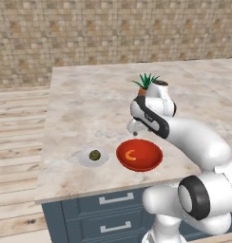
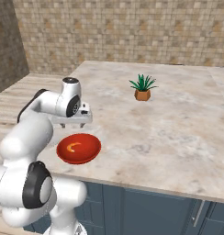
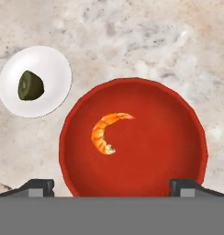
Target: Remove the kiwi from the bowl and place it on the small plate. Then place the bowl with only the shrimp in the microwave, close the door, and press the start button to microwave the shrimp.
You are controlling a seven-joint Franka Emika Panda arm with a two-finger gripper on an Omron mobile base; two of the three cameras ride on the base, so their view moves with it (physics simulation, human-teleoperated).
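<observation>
Now the kiwi [image 3: 30, 85] sits on the small plate [image 3: 56, 69], upper left; the wide-open, empty claw [image 3: 112, 187] should grab the bowl [image 3: 178, 133] next

Potted plant [image 2: 142, 88] on marble counter [image 2: 178, 124]

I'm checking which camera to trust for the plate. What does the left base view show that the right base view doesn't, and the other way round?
The left base view takes in the small plate with the kiwi sitting on it, just left of the bowl, and drawer fronts below the counter. The right base view has neither plate nor kiwi; it shows the open gripper more plainly, above the bowl's far rim. Both show the bowl holding just the shrimp, the potted plant and the marble counter.
</observation>
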